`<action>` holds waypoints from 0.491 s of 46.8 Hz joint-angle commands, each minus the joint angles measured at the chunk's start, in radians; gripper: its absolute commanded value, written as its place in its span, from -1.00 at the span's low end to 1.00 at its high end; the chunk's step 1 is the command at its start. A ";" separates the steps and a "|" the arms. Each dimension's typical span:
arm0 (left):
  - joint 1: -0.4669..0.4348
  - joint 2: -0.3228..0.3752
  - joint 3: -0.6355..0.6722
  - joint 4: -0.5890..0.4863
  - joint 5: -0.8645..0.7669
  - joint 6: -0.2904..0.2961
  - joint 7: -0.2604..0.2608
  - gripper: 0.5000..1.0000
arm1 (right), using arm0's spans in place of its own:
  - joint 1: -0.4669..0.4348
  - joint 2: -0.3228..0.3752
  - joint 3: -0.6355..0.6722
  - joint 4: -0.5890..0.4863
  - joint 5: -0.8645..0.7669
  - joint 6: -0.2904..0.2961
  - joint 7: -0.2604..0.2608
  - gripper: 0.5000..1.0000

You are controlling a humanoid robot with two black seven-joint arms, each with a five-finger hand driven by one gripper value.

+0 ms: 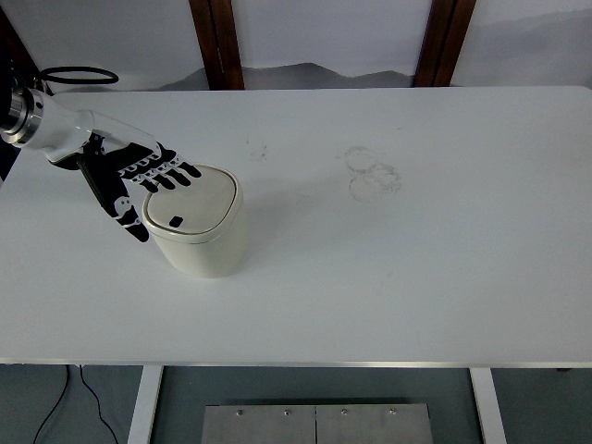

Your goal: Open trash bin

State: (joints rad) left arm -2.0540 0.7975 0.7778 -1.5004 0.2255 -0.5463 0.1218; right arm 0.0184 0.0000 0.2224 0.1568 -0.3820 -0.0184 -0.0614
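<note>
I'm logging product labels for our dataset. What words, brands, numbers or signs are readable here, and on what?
None can be read.
Trash bin: no print shows; its lid bears only a small dark mark, not lettering.
Table: faint smudges, not writing.
Left hand: white patches, no text.

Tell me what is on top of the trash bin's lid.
The left hand reaches over the cream trash bin, its fingertips over the lid's far left edge. A small dark mark shows near the front. The lid is shut, hiding the inside.
</note>
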 commanded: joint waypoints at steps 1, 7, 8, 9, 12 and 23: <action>0.023 0.000 -0.002 0.000 0.000 0.002 0.001 1.00 | 0.000 0.000 0.000 0.001 0.000 0.000 0.000 0.98; 0.052 -0.003 -0.002 0.003 0.000 0.009 0.001 1.00 | 0.000 0.000 0.000 0.001 0.000 0.000 0.000 0.98; 0.057 -0.003 -0.002 0.003 0.000 0.012 0.001 1.00 | 0.000 0.000 0.000 0.001 0.000 0.000 0.000 0.98; 0.060 -0.004 -0.002 0.003 0.000 0.014 -0.001 1.00 | 0.000 0.000 0.000 0.001 0.000 0.000 0.000 0.98; 0.064 -0.009 -0.002 0.003 0.000 0.019 0.001 1.00 | 0.000 0.000 0.000 0.000 0.000 0.000 0.000 0.98; 0.066 -0.018 -0.002 0.005 0.000 0.020 -0.001 1.00 | 0.000 0.000 0.000 0.001 0.000 0.000 0.000 0.98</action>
State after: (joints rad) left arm -1.9888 0.7806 0.7761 -1.4954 0.2255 -0.5260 0.1215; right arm 0.0184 0.0000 0.2224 0.1571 -0.3820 -0.0184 -0.0614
